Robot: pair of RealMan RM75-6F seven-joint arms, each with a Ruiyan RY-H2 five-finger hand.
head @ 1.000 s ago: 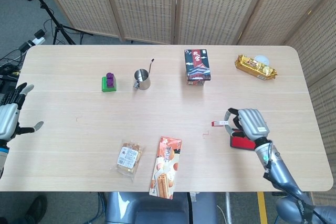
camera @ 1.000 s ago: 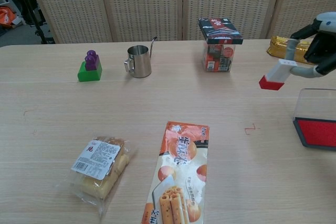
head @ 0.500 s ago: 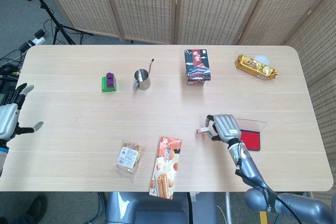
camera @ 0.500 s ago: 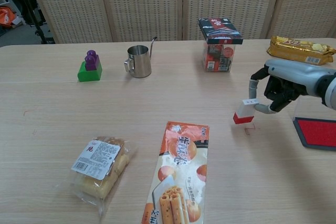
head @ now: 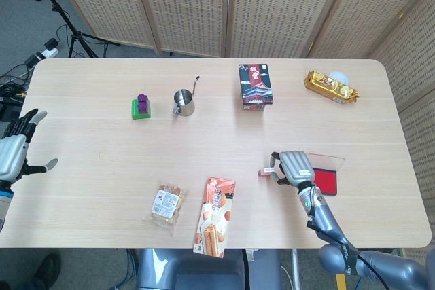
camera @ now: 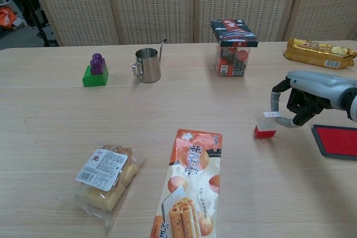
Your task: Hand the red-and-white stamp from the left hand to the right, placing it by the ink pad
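Note:
The red-and-white stamp (camera: pixel 265 126) stands upright on the table, red base down, a little to the left of the red ink pad (camera: pixel 338 140). My right hand (camera: pixel 310 94) is just right of it and pinches its white top between thumb and a fingertip (camera: pixel 275 103). From the head view the stamp (head: pixel 266 170) shows at the left of the right hand (head: pixel 293 166), with the ink pad (head: pixel 325 179) on the hand's far side. Over the table's left edge my left hand (head: pixel 12 151) hovers with fingers spread and nothing in it.
A snack pack (camera: pixel 190 188) and a wrapped bun (camera: pixel 106 175) lie at the front. Toward the back stand a steel cup (camera: pixel 148 64), a green and purple block (camera: pixel 96 71), a clear box with a dark lid (camera: pixel 232 40) and a gold packet (camera: pixel 319 53).
My right hand has lowered the stamp and shifted it slightly right, from tilted just above the table to standing on its red base. The left hand has barely moved.

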